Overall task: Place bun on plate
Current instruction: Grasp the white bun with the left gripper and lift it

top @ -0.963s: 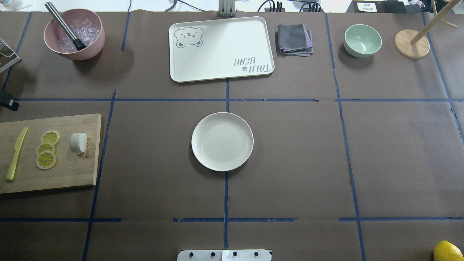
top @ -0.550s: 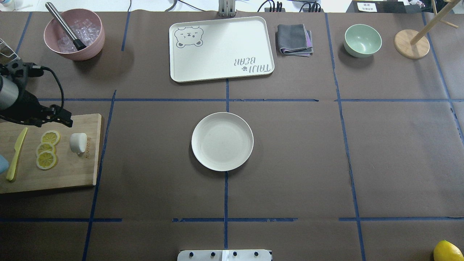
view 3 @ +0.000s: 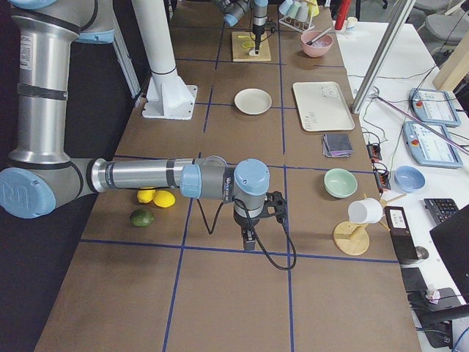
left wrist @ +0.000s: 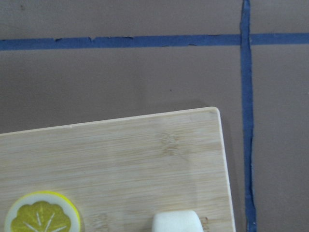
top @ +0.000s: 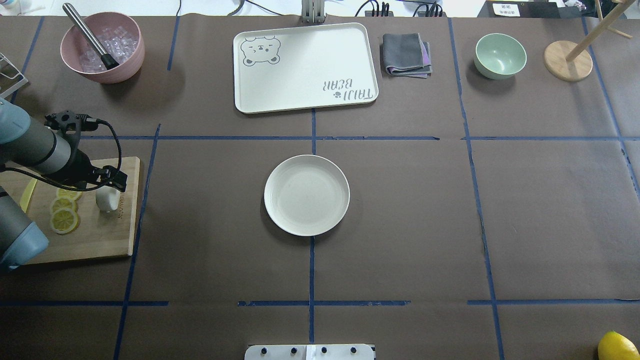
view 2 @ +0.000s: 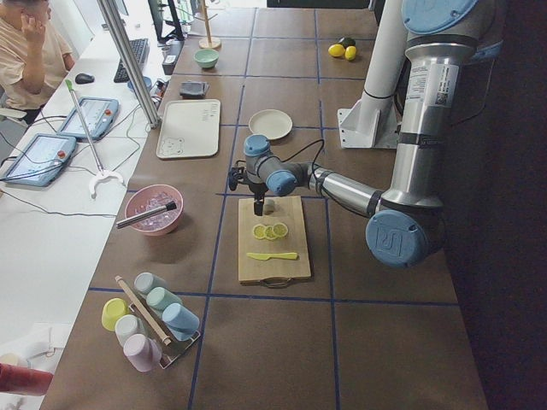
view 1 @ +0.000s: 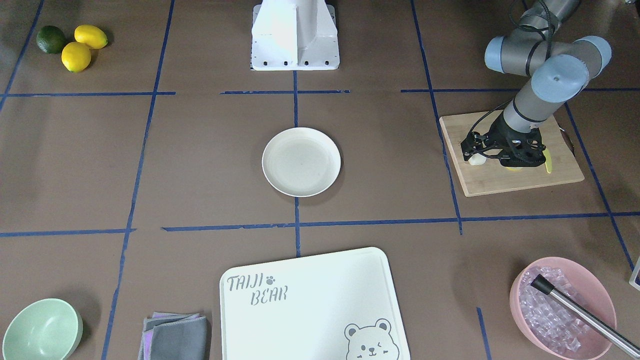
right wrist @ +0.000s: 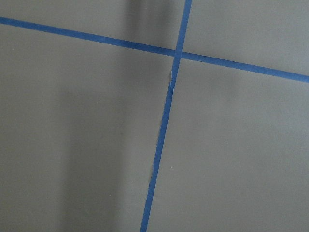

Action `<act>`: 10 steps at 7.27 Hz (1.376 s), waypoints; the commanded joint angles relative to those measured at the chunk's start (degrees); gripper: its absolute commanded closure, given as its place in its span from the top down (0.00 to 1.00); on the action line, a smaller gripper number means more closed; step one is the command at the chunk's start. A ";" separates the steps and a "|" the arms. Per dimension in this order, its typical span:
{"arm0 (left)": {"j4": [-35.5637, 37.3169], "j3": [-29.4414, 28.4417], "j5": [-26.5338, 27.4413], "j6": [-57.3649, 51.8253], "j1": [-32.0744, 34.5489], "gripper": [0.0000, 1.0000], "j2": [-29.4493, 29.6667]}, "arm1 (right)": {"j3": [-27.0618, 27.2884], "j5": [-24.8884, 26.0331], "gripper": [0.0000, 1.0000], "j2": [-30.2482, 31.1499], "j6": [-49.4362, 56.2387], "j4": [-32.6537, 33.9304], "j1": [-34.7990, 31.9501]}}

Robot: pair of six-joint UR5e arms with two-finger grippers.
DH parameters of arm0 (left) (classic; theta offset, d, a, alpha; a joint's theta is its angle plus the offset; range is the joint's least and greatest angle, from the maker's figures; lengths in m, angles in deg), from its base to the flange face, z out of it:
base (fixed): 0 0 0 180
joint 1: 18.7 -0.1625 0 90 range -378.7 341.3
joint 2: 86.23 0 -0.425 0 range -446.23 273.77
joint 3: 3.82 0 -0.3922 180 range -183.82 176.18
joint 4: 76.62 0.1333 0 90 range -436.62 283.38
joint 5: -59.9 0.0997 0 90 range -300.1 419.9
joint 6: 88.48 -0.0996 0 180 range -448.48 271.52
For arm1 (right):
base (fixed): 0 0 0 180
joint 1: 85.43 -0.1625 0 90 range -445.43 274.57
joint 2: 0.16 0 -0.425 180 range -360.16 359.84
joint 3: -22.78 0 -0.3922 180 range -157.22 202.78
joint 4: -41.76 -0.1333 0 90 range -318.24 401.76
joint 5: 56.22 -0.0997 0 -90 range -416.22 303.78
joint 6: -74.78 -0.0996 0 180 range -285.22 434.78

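Observation:
The bun (top: 107, 200) is a small white lump on the wooden cutting board (top: 100, 240) at the table's left, beside three lemon slices (top: 64, 212). My left gripper (top: 112, 181) hangs just over the bun's far end and hides part of it; its jaws are wide open. In the left wrist view only the bun's top (left wrist: 175, 221) shows at the bottom edge, with no fingers. The round cream plate (top: 280, 172) sits bare at the table's centre, well right of the bun. My right gripper (view 3: 249, 239) shows only in the right side view, over bare table; I cannot tell its state.
A yellow knife (top: 26, 195) lies on the board under my left arm. At the back stand a pink bowl of ice with a metal tool (top: 102, 47), a bear-printed tray (top: 305, 67), a folded cloth (top: 406, 55), a green bowl (top: 500, 55) and a wooden stand (top: 567, 60).
My left arm came in from the left edge and swung right over the cutting board, ending above the bun. The bun and plate have not moved.

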 commanded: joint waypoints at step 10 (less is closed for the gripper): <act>16.40 -0.36 -0.16 5.72 -1.03 0.30 19.55 | 0.00 0.00 1.00 0.00 -0.02 0.00 0.00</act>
